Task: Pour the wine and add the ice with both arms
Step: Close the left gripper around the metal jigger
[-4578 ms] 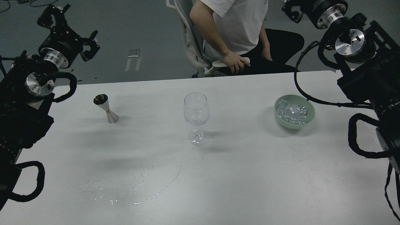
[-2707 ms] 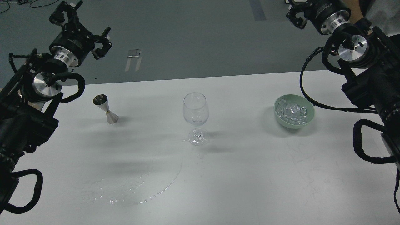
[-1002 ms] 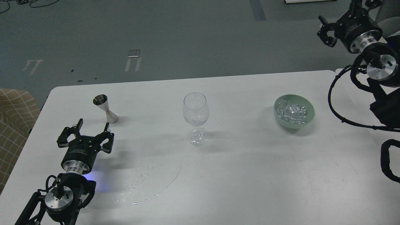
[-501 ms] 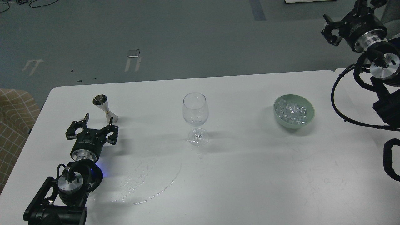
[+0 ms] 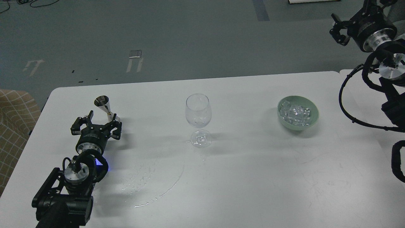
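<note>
A steel jigger (image 5: 103, 105) stands at the table's back left; whether it holds wine cannot be seen. A clear stemmed wine glass (image 5: 198, 117) stands at the table's middle. The ice (image 5: 295, 112) is heaped in a pale green bowl (image 5: 312, 122) at the right. A thin clear liquid film (image 5: 152, 186) lies on the table in front of the glass. My left gripper (image 5: 102, 119) is open, low over the table, just in front of the jigger, one finger overlapping its base. My right gripper (image 5: 349, 17) is open and empty, high beyond the table's back right corner.
The white table (image 5: 253, 174) has rounded back corners. A second white surface (image 5: 357, 95) adjoins it at the right. A tan checked seat (image 5: 12, 110) stands off the left edge. Black cables loop from my right arm (image 5: 345, 104).
</note>
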Controlling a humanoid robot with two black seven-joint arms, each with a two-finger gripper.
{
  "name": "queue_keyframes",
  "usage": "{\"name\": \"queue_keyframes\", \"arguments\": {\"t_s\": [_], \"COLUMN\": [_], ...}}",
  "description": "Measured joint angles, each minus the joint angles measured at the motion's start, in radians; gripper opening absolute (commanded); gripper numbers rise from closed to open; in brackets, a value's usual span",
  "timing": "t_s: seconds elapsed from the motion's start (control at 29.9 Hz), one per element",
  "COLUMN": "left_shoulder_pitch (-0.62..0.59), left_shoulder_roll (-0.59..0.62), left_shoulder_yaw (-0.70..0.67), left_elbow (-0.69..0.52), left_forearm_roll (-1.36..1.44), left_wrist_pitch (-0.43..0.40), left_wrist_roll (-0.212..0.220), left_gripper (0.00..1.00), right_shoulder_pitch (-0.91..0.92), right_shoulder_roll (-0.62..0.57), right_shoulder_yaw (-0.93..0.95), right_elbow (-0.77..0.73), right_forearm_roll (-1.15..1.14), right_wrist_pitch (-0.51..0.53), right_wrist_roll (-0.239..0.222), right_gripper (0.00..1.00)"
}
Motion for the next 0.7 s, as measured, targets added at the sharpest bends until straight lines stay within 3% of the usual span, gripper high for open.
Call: {"name": "queue_keyframes", "arguments": {"t_s": [0.4, 0.7], "left_shoulder_pitch": [-0.121, -0.134], "left_shoulder_roll": [-0.001, -0.009], "left_shoulder_yaw": [-0.003, -0.004], "left_elbow": [0.171, 0.188], "left_forearm_roll": [-0.002, -0.002], "left_wrist_pitch": [-0.007, -0.009], "left_wrist_roll": [-0.013, -0.014], "left_gripper": [0.78, 0.75], "right_shoulder_pitch": [0.000, -0.001], "right_shoulder_roll": [-0.002, -0.001], "right_shoulder_yaw": [-0.002, -0.002], "right_elbow": [-0.008, -0.008], "right_forearm_roll": [-0.002, -0.003], "right_wrist_pitch": [0.000, 0.000], "right_wrist_roll": [-0.001, -0.002], "right_gripper": [0.93, 0.93]}}
